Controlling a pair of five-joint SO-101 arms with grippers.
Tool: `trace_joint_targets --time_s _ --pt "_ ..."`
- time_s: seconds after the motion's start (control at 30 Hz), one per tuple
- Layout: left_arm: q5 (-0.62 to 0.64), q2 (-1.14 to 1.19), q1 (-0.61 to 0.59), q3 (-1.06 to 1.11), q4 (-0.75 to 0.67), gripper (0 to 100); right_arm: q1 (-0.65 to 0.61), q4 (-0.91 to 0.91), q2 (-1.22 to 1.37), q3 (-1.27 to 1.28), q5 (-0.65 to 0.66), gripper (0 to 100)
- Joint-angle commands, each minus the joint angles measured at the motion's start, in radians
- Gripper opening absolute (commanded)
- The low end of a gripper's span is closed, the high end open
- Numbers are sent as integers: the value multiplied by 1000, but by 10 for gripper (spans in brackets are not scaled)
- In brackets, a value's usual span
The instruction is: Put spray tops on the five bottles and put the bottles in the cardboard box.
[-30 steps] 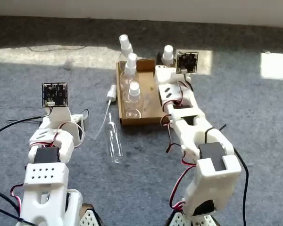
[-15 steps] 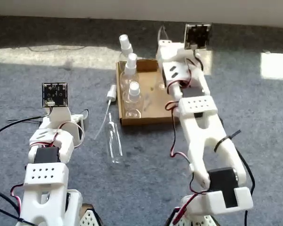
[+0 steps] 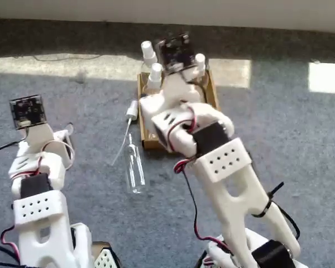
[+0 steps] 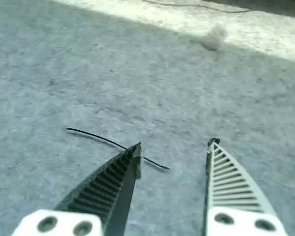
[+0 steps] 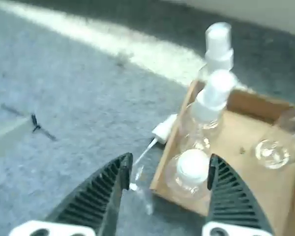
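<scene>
— How do the bottles look to us?

— We count four clear bottles with white spray tops at the cardboard box (image 5: 238,130). Three stand in a row along its side wall: the nearest capped bottle (image 5: 191,169), the second capped bottle (image 5: 206,101) and the far capped bottle (image 5: 219,39). That last one is at the far corner, and we cannot tell whether it is inside or just behind. The fourth capped bottle (image 3: 200,61) stands at the opposite side. The bare bottle (image 3: 134,167) lies on its side on the grey desk (image 3: 279,145), just outside the box, neck towards it.

— And around it?

— The loose spray top (image 3: 132,109) lies beside the box wall, with its thin tube trailing near the bare bottle's neck. From the high view the right arm (image 3: 212,151) crosses over the box and hides most of it.

— The arms?

— The right gripper (image 5: 170,157) hangs above the box's near corner, fingers released and empty. The left arm (image 3: 36,167) sits well apart at the side. The left gripper (image 4: 175,145) has its fingers spread too, grasping nothing, over bare desk with a black strand (image 4: 113,141) and a fluff tuft (image 4: 214,35).
</scene>
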Motion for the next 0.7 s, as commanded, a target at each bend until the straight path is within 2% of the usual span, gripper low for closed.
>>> trace_joint_targets --time_s 0.0,0.13,0.23,0.3,0.37,0.47,0.67 --pt "-120 -15 -171 -70 -9 204 -159 24 -41 79 5 206" --pt "-216 16 -303 -156 51 207 -297 -53 -41 203 5 206" --pt "-290 117 -387 -251 68 207 -329 -131 -41 283 5 206" --pt "-302 209 -429 -305 68 207 -314 -166 -50 318 -29 206" --pt "-313 292 -443 -334 63 207 -245 -170 -51 329 -64 206" --pt "-331 381 -449 -352 60 207 -162 -173 -51 308 -52 206" --pt "-331 410 -424 -355 60 207 -145 -130 -53 231 -49 206"
